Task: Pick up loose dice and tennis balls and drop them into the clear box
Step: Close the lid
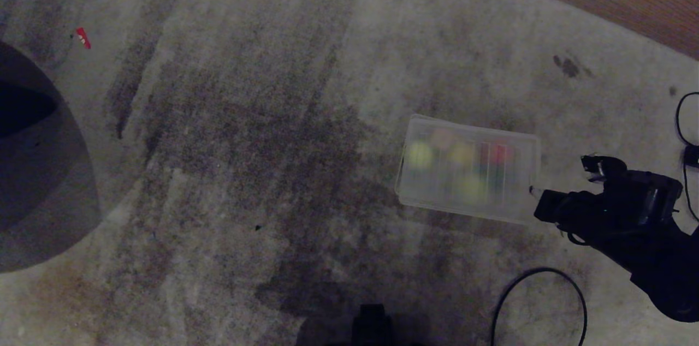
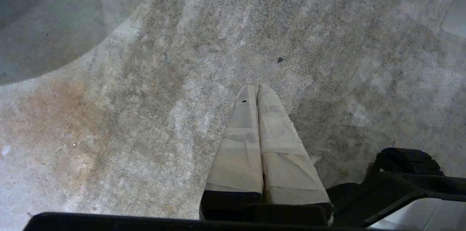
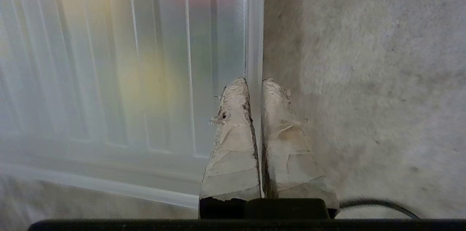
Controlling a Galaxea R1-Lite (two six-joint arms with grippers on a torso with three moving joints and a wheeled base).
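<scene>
Pinching lid rim [image 3: 255,41], right fingers [image 3: 238,114].

The left gripper [image 2: 257,90] hangs over stained grey carpet [image 2: 153,114], its tape-wrapped jaws pressed together with nothing between them. A smooth grey curved surface [image 2: 47,23] covers one corner of the view, and a dark speck [image 2: 280,59] lies just past the fingertips.
</scene>
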